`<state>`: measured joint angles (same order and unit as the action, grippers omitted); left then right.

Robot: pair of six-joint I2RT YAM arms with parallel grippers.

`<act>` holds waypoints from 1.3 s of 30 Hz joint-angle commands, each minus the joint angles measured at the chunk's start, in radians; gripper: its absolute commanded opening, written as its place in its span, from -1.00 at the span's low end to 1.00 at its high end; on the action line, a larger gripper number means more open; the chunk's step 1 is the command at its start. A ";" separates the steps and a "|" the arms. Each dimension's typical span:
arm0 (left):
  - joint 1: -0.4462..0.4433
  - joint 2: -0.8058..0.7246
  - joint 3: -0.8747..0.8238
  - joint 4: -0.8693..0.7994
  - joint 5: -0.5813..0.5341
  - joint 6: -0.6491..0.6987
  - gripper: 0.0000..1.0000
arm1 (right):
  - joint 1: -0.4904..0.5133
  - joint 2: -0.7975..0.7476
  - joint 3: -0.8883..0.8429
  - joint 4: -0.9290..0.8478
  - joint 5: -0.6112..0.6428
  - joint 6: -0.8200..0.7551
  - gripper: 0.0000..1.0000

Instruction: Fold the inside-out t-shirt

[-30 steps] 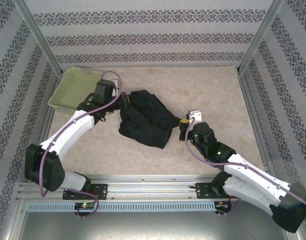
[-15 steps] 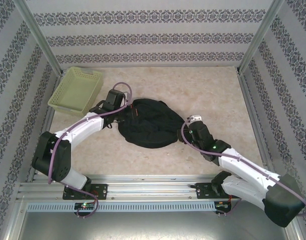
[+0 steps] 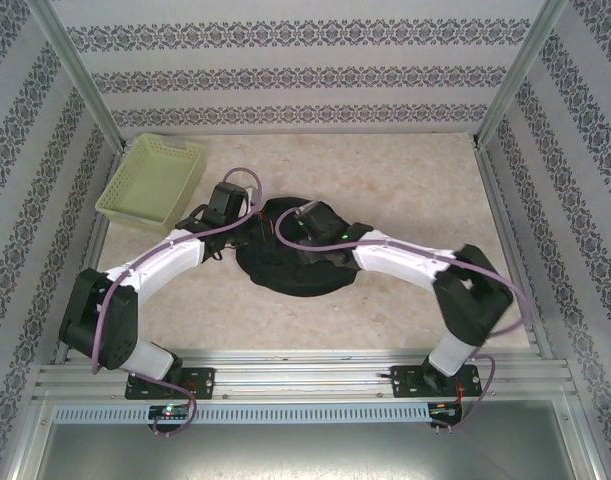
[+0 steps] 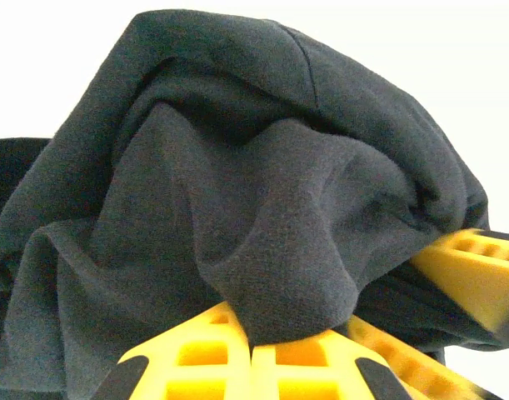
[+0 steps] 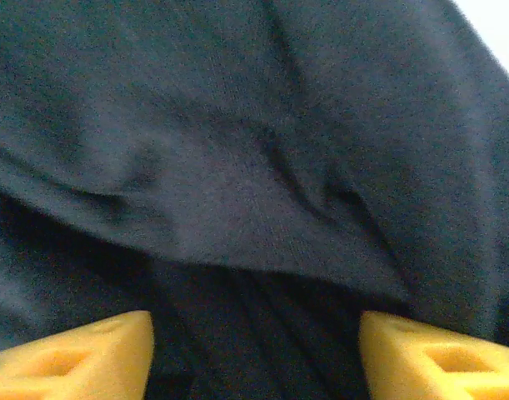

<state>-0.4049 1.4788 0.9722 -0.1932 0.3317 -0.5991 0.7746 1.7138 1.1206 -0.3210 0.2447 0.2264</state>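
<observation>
Crumpled black soft-fabric t-shirt (image 3: 290, 282) lay heaped centrally on beige table (image 3: 415, 180). The left gripper (image 4: 252, 350) pinched a fold at the heap's 9 o'clock edge; right gripper (image 5: 254, 342), spread wide, faced fabric at its middle.

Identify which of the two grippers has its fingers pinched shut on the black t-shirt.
The left gripper: its yellow fingers meet with a fold of the t-shirt clamped between them. The right gripper holds its fingers apart over the fabric.
</observation>
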 commanded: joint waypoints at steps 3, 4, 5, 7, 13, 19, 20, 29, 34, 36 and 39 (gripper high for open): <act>-0.005 -0.050 0.007 -0.009 -0.047 0.034 -1.00 | -0.010 0.029 0.031 -0.084 0.140 -0.005 -0.22; -0.004 -0.052 0.007 -0.009 -0.059 0.036 -1.00 | -0.010 0.012 0.017 -0.070 0.140 -0.011 -0.42; -0.002 -0.050 0.010 -0.016 -0.074 0.036 -1.00 | -0.009 -0.013 0.001 -0.054 0.137 -0.016 -0.68; 0.006 -0.041 0.025 -0.046 -0.100 0.032 -1.00 | -0.006 -0.075 -0.033 -0.032 0.107 -0.035 -0.94; 0.076 0.026 0.082 -0.124 -0.181 -0.003 -1.00 | 0.001 -0.374 -0.230 0.116 -0.022 -0.064 -1.00; 0.075 0.140 0.182 -0.255 -0.257 0.004 -1.00 | -0.055 -0.597 -0.444 0.302 -0.187 0.045 -1.00; 0.056 0.154 0.191 -0.265 -0.256 0.013 -1.00 | -0.055 -0.593 -0.470 0.331 -0.196 0.076 -1.00; -0.232 0.018 0.153 -0.400 -0.481 0.069 0.24 | -0.011 -0.582 -0.557 0.402 -0.139 0.157 -1.00; -0.337 0.022 0.154 -0.380 -0.431 -0.001 0.56 | 0.021 -0.615 -0.592 0.477 -0.151 0.136 -1.00; -0.338 0.080 0.160 -0.346 -0.398 -0.030 0.56 | 0.026 -0.615 -0.602 0.512 -0.174 0.141 -1.00; -0.332 0.157 0.164 -0.278 -0.366 -0.044 0.47 | 0.054 -0.619 -0.605 0.526 -0.159 0.125 -1.00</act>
<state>-0.7433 1.5627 1.1309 -0.5182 -0.0673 -0.6014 0.8024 1.1130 0.5297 0.1280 0.0883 0.3534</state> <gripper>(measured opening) 0.749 0.050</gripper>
